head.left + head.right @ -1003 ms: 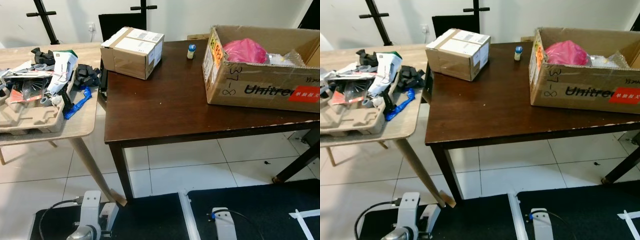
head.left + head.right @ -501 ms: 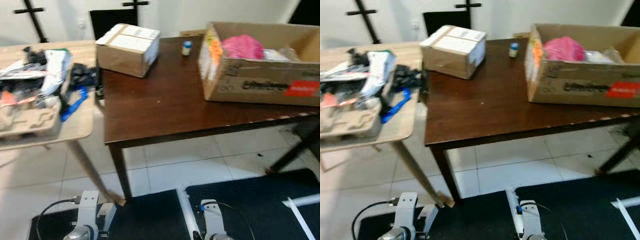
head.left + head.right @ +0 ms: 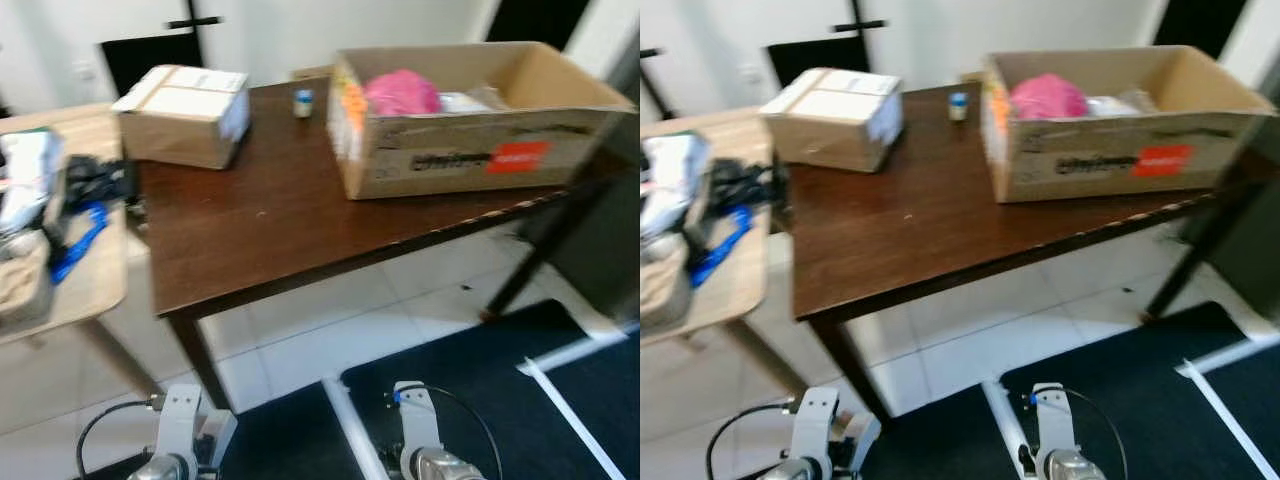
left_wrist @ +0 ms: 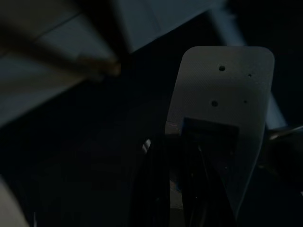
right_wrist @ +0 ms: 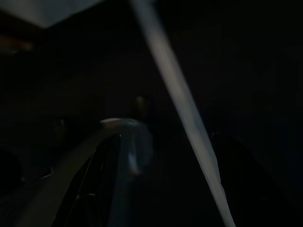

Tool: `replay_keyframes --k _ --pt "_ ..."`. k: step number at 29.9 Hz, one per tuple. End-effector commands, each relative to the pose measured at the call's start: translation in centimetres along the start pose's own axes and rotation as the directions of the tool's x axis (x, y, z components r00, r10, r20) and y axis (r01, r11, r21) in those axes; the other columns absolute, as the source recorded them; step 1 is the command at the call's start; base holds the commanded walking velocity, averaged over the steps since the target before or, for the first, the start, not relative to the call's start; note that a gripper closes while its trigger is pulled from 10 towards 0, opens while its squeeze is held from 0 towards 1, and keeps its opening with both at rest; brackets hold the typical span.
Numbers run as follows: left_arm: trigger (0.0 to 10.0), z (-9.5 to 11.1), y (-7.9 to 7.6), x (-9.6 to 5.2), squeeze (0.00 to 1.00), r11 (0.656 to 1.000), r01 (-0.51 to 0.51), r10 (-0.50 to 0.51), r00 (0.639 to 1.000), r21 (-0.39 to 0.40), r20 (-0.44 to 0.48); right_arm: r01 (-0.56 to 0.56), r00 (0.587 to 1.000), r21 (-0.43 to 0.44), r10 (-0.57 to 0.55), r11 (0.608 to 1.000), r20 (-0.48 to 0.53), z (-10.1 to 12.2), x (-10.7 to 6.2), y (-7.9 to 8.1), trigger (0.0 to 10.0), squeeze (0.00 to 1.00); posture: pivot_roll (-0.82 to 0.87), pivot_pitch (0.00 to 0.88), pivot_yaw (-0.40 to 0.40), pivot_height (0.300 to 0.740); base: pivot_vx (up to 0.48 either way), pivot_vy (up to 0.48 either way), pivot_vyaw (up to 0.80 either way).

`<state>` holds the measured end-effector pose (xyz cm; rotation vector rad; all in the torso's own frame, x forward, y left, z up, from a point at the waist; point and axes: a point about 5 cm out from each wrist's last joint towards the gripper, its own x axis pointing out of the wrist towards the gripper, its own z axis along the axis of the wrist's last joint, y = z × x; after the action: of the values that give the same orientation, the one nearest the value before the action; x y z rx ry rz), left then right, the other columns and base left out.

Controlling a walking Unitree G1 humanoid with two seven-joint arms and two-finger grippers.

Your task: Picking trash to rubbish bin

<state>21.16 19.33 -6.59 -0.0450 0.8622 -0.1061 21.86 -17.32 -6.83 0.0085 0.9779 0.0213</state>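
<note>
A pile of mixed trash (image 3: 40,195) with a blue strip (image 3: 78,240) lies on the light wooden table (image 3: 95,285) at the far left. On the dark brown table (image 3: 270,235) stands a large open cardboard box (image 3: 450,160) holding a pink bag (image 3: 400,92). A taped small carton (image 3: 185,125) and a little blue-capped bottle (image 3: 303,102) sit further back. My left arm (image 3: 178,440) and right arm (image 3: 420,445) hang idle low in front of me. The left gripper (image 4: 177,189) shows dimly in the dark left wrist view.
White floor tiles (image 3: 330,320) run under the dark table, whose legs (image 3: 200,360) stand close ahead. A black mat (image 3: 480,390) with white tape lines (image 3: 570,350) covers the floor near my feet. A dark upright object (image 3: 600,250) stands at the right edge.
The whole picture has shifted left, so my head camera has swung to the right. The big open box now sits right of the middle. Both arms still hang low.
</note>
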Motion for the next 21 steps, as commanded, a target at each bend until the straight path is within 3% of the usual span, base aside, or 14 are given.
replay_keyframes --k 1,21 --pt "10.0 -0.89 0.63 -0.31 0.0 1.0 -0.018 0.018 0.999 0.009 -0.029 -0.001 1.0 0.005 0.002 1.0 -0.025 -0.67 -0.02 0.19 10.0 0.0 -0.08 0.086 0.029 0.74 0.0 0.0 -0.8" --pt "10.0 -1.5 0.64 -0.43 0.0 1.0 -0.026 0.026 0.999 -0.005 -0.041 -0.003 1.0 -0.009 0.003 1.0 -0.029 -0.85 -0.07 -0.13 10.0 0.0 -0.08 0.084 0.027 0.74 0.0 0.0 -0.8"
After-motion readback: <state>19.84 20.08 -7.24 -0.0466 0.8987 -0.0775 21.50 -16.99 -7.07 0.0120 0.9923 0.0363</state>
